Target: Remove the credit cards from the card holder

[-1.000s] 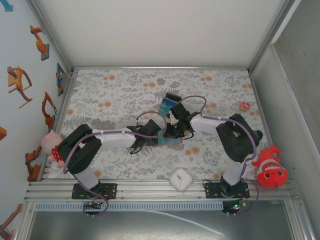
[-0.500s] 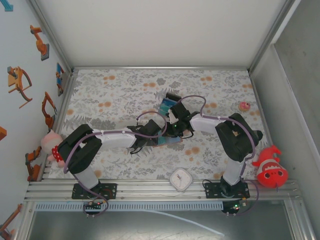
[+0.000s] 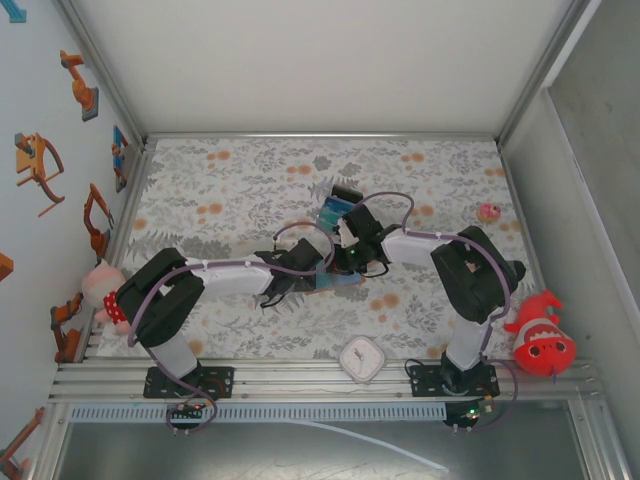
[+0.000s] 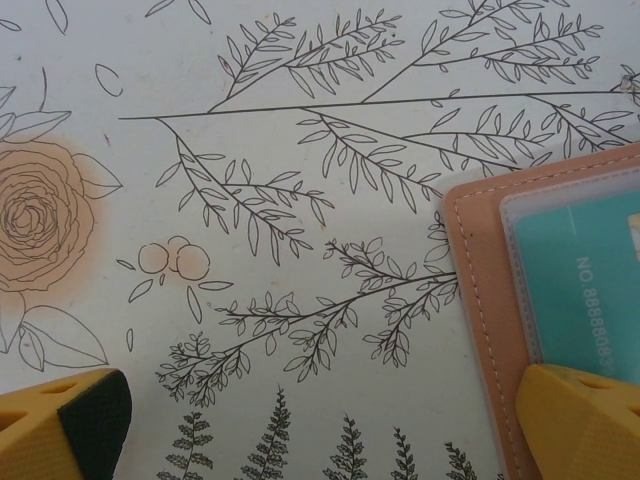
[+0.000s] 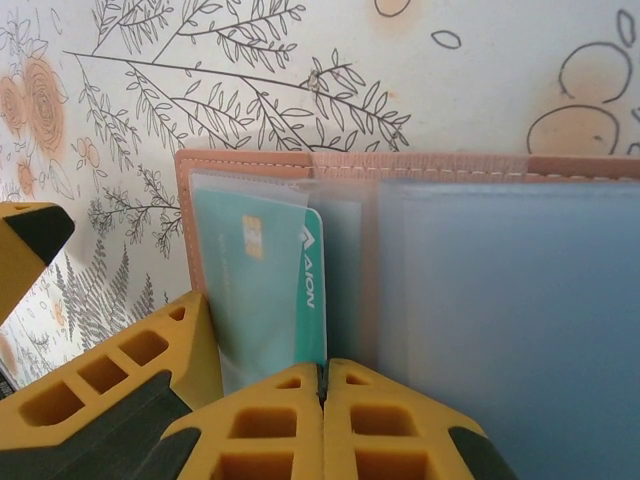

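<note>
Seen from above, there are two arms, both reaching in to meet at the middle of the floral tablecloth [image 3: 230, 190]. One card holder [image 5: 300, 162] lies open and flat under them, with the terracotta leather rim around the edge and the pale blue-grey pockets facing up.

Right gripper [image 5: 320, 400]: its two yellow fingers are pressed tight together, right at the lower edge of a teal card [image 5: 255, 290]. That card sits in the clear pocket at the 9 o'clock end of the holder in the right wrist view. Honestly I can't tell whether the card edge or the pocket film is caught between the pads, or whether they're just closed up against it.

Left gripper [image 4: 320, 435]: spread wide. One fingertip [image 4: 585, 425] lies over the holder's leather edge next to the teal card. The other is well off at 9 o'clock over bare cloth.

Three more cards lie loose on the cloth at 12 o'clock from the grippers, just beside each other: one blue card, one teal card and one black card [image 3: 347, 192]. That makes four cards, one in and three out.

Other stuff:
- One white square thing [image 3: 361, 358] at 6 o'clock by the near rail.
- One red fish plush [image 3: 540, 338] at 4 o'clock, off the cloth.
- One small pink toy [image 3: 489, 212] at 2 o'clock.
- One pink plush [image 3: 100, 285] at 9 o'clock.
</note>
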Robot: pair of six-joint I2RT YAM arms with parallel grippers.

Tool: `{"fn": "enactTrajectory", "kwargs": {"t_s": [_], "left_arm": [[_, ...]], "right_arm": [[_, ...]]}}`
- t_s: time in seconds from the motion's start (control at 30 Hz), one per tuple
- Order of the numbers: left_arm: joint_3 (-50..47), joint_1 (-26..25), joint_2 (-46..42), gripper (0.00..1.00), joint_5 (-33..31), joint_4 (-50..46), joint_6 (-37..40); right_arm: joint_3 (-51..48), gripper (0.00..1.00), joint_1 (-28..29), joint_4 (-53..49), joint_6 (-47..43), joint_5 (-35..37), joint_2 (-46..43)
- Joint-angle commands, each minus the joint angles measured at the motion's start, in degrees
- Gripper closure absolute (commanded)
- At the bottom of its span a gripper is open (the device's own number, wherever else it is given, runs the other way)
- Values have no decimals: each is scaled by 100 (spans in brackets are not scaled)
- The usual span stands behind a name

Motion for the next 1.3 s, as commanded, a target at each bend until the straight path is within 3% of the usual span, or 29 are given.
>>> {"fn": "enactTrajectory", "kwargs": {"t_s": [0.0,0.67,1.27], "left_arm": [[-97,10,337,0,83,-385,-13],[-72,10,292,2,-18,-315,50],[374,19,-199,3,-237,-420,506]], "right_arm": [[-54,100,32,-242,-260,198,-221],[33,100,-151,-983,-706,1020,-681],[142,100,-195,-1311,-856,1268,-972]]}}
